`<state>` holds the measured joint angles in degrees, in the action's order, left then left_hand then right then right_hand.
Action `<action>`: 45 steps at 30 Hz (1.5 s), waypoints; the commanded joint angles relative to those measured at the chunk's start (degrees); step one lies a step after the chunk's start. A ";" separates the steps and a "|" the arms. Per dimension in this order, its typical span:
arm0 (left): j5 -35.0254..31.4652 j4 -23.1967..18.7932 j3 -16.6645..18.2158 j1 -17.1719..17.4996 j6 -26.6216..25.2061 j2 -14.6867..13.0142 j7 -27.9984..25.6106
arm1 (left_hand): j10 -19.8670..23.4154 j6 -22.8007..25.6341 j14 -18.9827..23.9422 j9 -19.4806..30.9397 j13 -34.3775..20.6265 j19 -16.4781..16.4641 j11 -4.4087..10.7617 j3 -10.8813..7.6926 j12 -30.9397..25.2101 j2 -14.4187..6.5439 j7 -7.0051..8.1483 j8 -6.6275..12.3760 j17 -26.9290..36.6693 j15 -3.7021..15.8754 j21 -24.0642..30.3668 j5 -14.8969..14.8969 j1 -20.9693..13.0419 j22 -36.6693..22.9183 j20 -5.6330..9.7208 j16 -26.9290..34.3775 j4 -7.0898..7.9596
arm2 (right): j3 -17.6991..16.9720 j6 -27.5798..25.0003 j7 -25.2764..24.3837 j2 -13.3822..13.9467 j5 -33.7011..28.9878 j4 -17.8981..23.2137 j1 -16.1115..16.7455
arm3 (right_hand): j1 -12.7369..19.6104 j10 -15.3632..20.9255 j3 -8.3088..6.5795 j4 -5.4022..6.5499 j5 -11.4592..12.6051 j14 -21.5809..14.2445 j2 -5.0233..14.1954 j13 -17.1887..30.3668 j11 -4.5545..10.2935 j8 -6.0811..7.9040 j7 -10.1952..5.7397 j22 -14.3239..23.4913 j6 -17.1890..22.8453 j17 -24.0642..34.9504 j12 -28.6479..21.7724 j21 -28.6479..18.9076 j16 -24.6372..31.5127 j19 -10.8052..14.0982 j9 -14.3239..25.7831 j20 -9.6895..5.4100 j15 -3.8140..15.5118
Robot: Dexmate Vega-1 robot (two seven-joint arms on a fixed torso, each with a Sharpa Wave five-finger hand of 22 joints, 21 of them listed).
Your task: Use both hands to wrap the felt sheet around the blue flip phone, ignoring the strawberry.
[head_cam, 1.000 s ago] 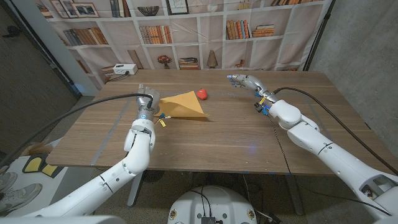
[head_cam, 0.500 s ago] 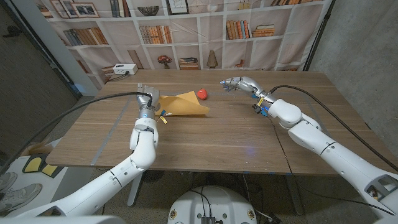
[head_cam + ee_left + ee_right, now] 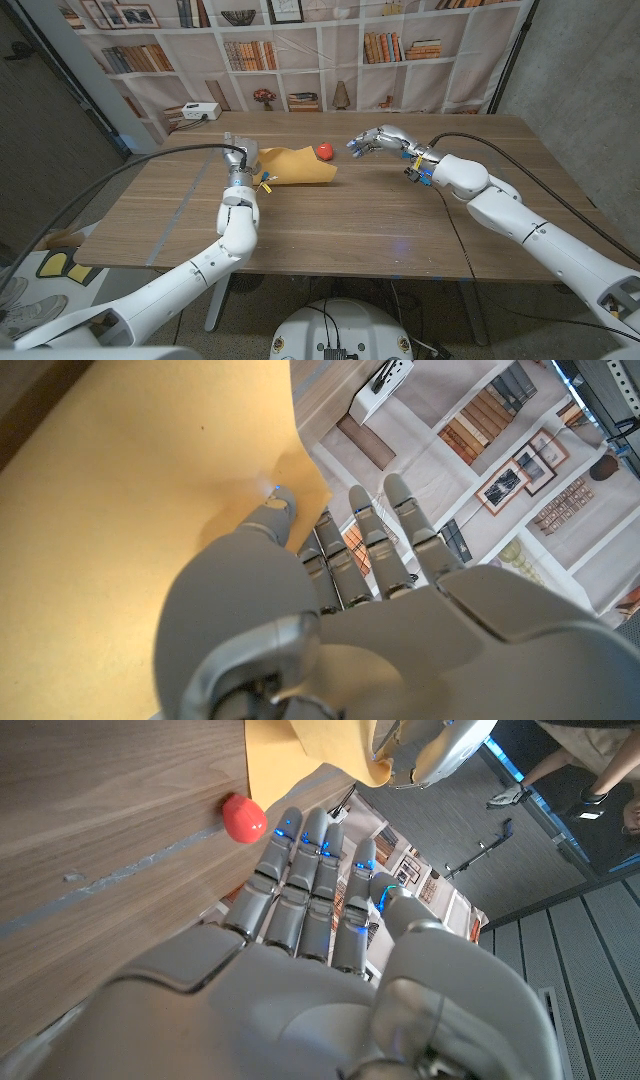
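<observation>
The yellow-orange felt sheet [image 3: 298, 166] lies folded and bunched at the table's back middle; whatever is under it is hidden. My left hand [image 3: 238, 156] stands at its left edge. In the left wrist view the thumb [image 3: 274, 511] presses on the felt [image 3: 130, 510] while the fingers [image 3: 390, 525] reach past its edge, so the edge is pinched. The red strawberry [image 3: 325, 151] sits at the felt's far right corner. My right hand [image 3: 373, 142] hovers just right of the strawberry [image 3: 243, 816], fingers [image 3: 305, 870] slightly curled and close together, holding nothing.
A white box [image 3: 200, 111] stands at the table's back left corner. Behind the table hangs a bookshelf backdrop [image 3: 300, 50]. A person's arms [image 3: 585, 775] show in the right wrist view. Bare wood [image 3: 340, 230] stretches in front of the felt.
My left hand has moved the felt's left edge slightly right. My right hand has moved left toward the strawberry.
</observation>
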<state>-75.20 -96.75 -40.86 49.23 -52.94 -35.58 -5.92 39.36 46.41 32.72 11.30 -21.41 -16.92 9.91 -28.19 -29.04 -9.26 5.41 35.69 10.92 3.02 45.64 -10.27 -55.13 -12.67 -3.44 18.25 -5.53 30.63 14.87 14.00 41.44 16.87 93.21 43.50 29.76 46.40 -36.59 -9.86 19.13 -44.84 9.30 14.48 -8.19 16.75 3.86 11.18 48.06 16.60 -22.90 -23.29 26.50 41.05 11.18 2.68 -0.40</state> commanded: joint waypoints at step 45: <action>16.43 23.57 -26.69 -23.39 -9.59 3.66 -5.05 | 10.99 12.69 10.28 -0.16 -2.39 -1.88 -0.85 2.19 -4.05 2.03 -3.37 -1.77 5.30 10.09 5.99 -0.68 -7.77 -0.51 -0.23 8.10 -5.28 | 10.14 -1.32 33.81 -16.48 9.55 -29.50 -20.38 | -17.77 -14.41 8.86 14.29 -6.18 16.91 -1.75 -1.75 -2.02 -6.32 3.88 -0.59 -13.69 -2.73 11.47 3.35 -12.91 -11.74 0.35 0.70 -5.16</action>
<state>-57.90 -75.53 -61.59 29.67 -59.61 -32.11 -15.69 49.45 51.83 42.50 10.67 -23.68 -18.52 9.15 -26.12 -32.59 -7.20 3.66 33.89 16.22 4.29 51.29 -10.63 -62.11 -12.93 -4.09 26.13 -10.60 38.40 12.14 42.11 30.06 26.36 72.89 27.79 12.72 33.27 -27.70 3.74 13.72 -29.46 7.53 12.67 -10.15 10.67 7.36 10.65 35.66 14.14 -11.92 -20.52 14.51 30.46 11.50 3.23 -5.59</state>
